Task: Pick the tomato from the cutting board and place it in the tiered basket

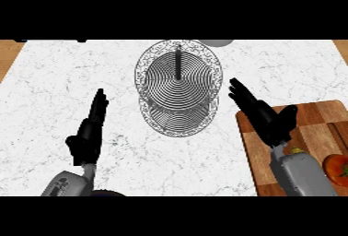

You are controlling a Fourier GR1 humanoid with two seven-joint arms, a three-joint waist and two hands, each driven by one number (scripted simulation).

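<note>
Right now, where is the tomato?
In the head view, the tomato lies at the far right edge on the cutting board, just right of the right forearm.

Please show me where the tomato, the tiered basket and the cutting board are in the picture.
tomato (337,168): head view, on its red skin near the right edge.
tiered basket (179,79): head view, on the upper tier's wire floor.
cutting board (318,120): head view, on bare wood.
</note>
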